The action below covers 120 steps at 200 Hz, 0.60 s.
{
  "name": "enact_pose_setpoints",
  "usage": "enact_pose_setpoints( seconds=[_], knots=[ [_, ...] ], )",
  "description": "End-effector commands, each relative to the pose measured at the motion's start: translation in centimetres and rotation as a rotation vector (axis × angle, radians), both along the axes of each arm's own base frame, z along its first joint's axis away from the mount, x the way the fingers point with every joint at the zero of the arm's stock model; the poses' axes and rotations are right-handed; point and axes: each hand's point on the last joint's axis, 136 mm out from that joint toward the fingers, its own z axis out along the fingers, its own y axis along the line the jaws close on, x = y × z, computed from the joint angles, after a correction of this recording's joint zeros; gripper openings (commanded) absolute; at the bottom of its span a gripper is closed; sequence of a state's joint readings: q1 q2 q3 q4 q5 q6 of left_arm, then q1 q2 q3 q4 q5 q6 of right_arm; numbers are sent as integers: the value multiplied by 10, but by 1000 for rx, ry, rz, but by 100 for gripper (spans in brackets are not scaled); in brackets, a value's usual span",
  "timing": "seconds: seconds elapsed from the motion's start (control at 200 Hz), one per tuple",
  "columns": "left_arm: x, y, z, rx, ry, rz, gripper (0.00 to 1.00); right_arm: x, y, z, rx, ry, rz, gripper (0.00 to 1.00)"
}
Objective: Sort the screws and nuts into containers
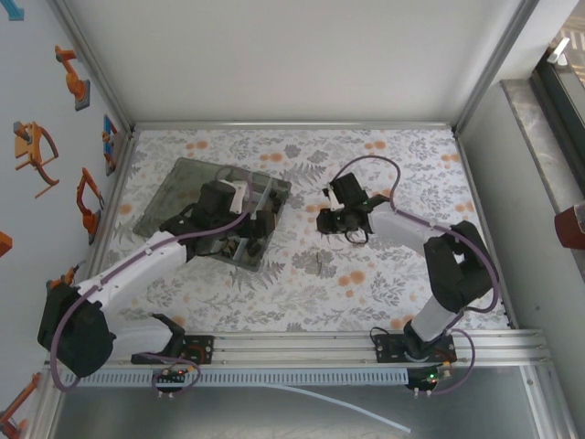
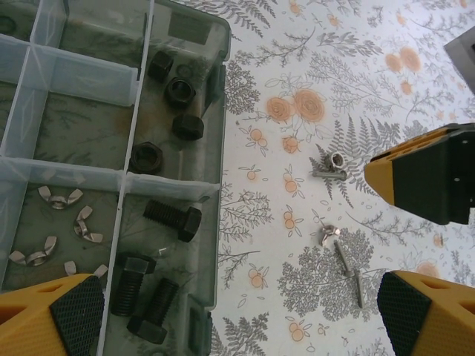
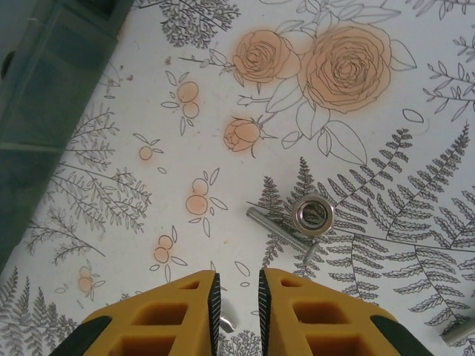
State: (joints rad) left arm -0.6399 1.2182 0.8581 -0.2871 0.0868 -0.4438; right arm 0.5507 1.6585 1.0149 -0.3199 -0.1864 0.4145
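The left gripper stands spread as wide as it goes. Its yellow fingers with black ribbed pads hold nothing. One finger hangs over the translucent smoky-grey plastic organizer box, the other over the fern-and-flower printed tablecloth. Inside the box, black hexagonal nuts lie in one compartment and black hex-headed screws in the next. Silvery wing nuts lie in a third beside them. The right gripper has its yellow fingers only a narrow slit apart, with nothing gripped between them. A small silvery glint shows on the cloth under the slit. Just ahead lie a silvery screw and a silvery round nut, touching each other, well clear of the box.
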Motion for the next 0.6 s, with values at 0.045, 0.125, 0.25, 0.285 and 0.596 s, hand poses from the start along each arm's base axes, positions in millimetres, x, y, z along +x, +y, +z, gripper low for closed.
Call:
enact_pose_setpoints(
  seconds=[0.045, 0.125, 0.25, 0.285, 0.596],
  knots=[
    [-7, 6, -3, -2, 18, 6, 97, -14, 10, -20, -62, 49, 65, 29],
    [-8, 0, -2, -19, 24, -22, 97, -24, 15, -28, -73, 87, 79, 29],
    [-8, -5, 0, -27, 22, -40, 97, -32, 16, -35, -82, 93, 55, 31],
    [-7, -5, 0, -25, 20, -38, 97, -35, 16, -37, -87, 100, 49, 31],
    [-8, -5, -1, -31, 17, -35, 97, -47, 18, -42, -122, 127, -31, 32]
  ],
)
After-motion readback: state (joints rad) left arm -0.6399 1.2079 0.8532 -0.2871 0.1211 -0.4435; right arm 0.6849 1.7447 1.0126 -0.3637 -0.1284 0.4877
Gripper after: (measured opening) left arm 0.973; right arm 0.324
